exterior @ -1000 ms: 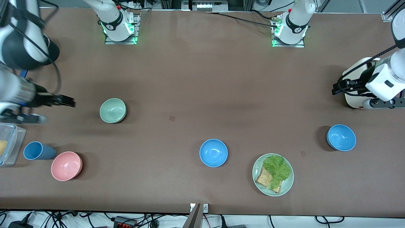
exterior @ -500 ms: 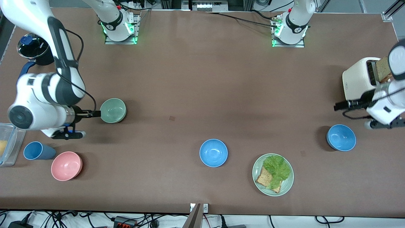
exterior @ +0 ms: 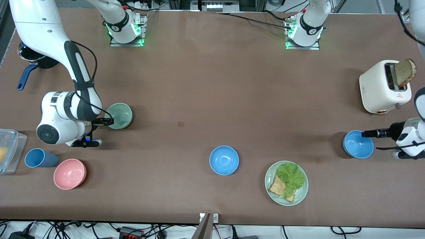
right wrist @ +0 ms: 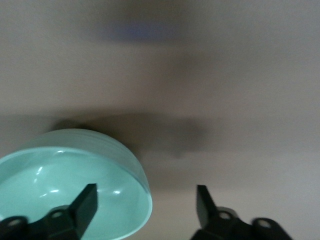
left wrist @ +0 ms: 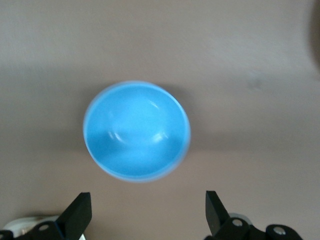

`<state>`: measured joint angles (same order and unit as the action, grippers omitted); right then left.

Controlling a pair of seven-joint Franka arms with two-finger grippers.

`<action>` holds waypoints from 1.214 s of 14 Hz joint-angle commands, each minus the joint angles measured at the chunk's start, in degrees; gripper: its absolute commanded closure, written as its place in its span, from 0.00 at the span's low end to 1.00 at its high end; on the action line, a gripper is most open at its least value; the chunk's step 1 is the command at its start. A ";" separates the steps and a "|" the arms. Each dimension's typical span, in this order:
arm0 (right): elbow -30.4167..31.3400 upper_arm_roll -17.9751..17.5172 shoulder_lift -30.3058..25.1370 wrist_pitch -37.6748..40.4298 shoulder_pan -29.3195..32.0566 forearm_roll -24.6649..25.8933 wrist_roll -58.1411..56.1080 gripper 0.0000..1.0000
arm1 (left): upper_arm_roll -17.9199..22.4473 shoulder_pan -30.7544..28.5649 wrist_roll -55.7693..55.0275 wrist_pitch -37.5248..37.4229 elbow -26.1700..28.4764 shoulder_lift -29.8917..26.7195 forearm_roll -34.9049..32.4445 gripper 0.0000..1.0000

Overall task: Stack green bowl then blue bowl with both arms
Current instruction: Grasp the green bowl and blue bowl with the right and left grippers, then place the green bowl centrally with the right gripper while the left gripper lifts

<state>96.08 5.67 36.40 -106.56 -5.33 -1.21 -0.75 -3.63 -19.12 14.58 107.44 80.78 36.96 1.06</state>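
Observation:
The green bowl sits on the table toward the right arm's end. My right gripper is open at its rim. In the right wrist view, one finger is over the green bowl's inside, the other is outside it, and the right gripper straddles the rim. One blue bowl sits toward the left arm's end. My left gripper is open, still high above the table and short of it. In the left wrist view the bowl lies ahead of the open left gripper, not between the fingers. A second blue bowl sits mid-table.
A pale green plate with lettuce and toast lies beside the middle blue bowl. A white toaster holding toast stands near the left arm. A pink bowl, a blue cup, a clear container and a dark pot lie near the right arm.
The right gripper has moved in from the table's end to the green bowl's rim. The left gripper has moved from beside the toaster down toward the blue bowl. No bowl has moved.

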 commanded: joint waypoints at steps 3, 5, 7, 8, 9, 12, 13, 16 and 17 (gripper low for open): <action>3.06 -0.22 -1.07 -1.98 0.06 -0.10 -0.40 0.78 | -0.24 -1.80 4.67 3.29 -3.53 6.09 -3.69 0.00; 3.06 -0.31 -1.16 -1.89 -0.11 -0.46 -0.40 1.00 | -0.24 -2.50 4.94 6.97 -3.35 7.42 -4.40 0.00; 2.45 -0.40 -1.77 -1.11 -1.25 -0.46 -0.48 1.00 | -0.24 -3.11 5.20 8.48 -3.00 7.77 -5.28 0.00; 2.36 -0.74 -2.21 -1.10 -1.52 -0.54 -0.57 1.00 | -0.24 -3.12 6.24 8.57 -3.09 8.56 -5.37 0.00; 1.40 -3.10 -2.38 -1.02 -1.78 -0.63 -0.49 1.00 | -0.24 -3.12 7.21 9.01 -3.09 9.09 -5.37 0.00; -1.49 -11.27 -3.27 -1.10 -2.40 -4.57 5.99 1.00 | -0.24 -3.03 7.40 10.07 -3.00 9.97 -5.37 0.08; -2.73 -13.90 -3.18 -1.10 -3.71 -4.76 8.80 1.00 | -0.33 -3.03 7.48 10.07 -3.00 10.14 -5.37 0.17; -3.71 -15.25 -2.57 -2.33 -10.64 -5.98 18.20 1.00 | -0.42 -3.03 7.83 10.07 -3.00 10.67 -5.10 0.47; -3.79 -15.25 -2.21 -3.46 -13.53 -7.73 20.85 1.00 | -0.42 -3.03 8.97 10.07 -3.09 10.59 -4.93 0.56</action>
<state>92.40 -9.93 33.74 -108.70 -15.14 -6.66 15.89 -3.63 -21.93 21.51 117.53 79.25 46.73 -2.87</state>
